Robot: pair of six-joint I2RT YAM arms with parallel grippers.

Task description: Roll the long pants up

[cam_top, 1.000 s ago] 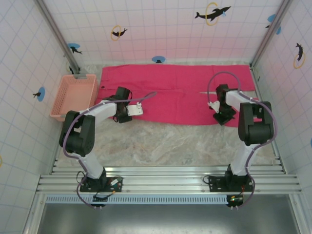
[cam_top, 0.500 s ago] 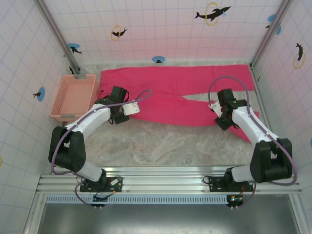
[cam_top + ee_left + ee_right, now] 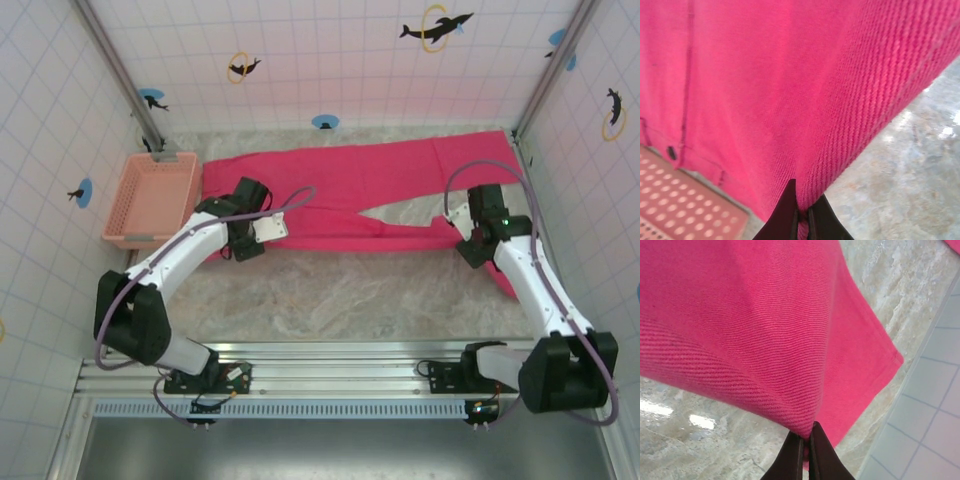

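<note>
- Bright magenta-pink soft cloth long pants [image 3: 340,188] lie spread across the far part of the grey marbled worktop [image 3: 340,290], running from 9 to 3 o'clock, with the two legs split toward 3 o'clock.
- Left gripper [image 3: 243,243] is at the cloth's near edge, on the 9 o'clock side. Its jaws are clamped on a pinched fold [image 3: 801,212].
- Right gripper [image 3: 476,250] is at the near edge, on the 3 o'clock side. Its jaws are clamped on a raised fold [image 3: 806,445].
- Pale salmon-pink plastic lattice basket [image 3: 150,195] sits at 9 o'clock of the pants, just beside them.
</note>
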